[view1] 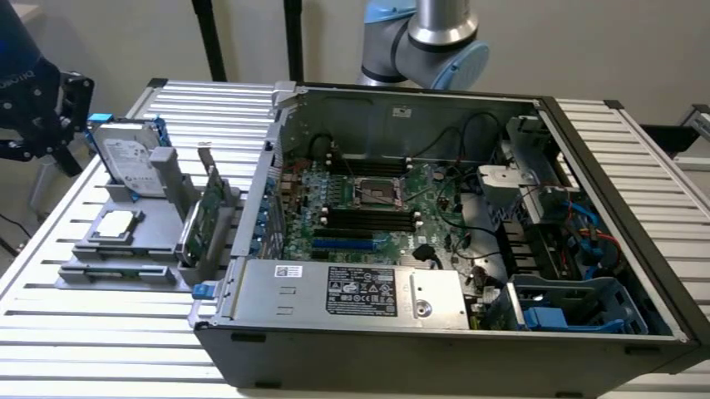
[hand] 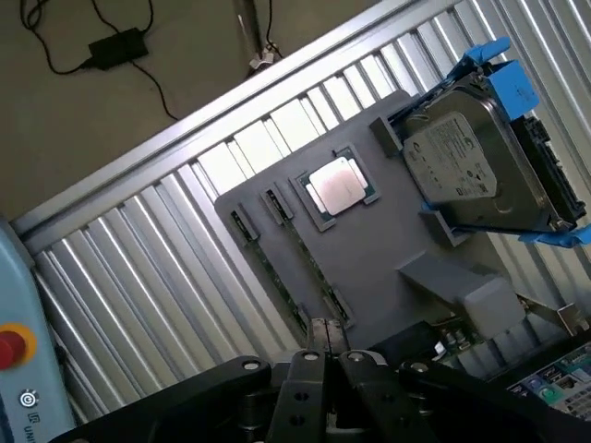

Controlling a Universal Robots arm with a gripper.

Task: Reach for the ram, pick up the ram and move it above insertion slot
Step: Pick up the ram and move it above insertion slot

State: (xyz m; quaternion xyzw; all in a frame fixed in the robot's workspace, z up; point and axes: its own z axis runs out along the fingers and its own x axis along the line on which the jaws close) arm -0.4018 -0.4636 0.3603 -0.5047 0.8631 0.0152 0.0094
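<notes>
The ribbed aluminium table [view1: 89,332] bears an open steel computer case [view1: 444,357] and a matte grey holder [hand: 369,258] with a boxy silver hard drive [hand: 471,161] and square shiny processor [hand: 337,185]; above its narrow slots [hand: 275,271] hangs the black end effector [hand: 323,349], clenched; where the ram sits, I cannot tell.
</notes>
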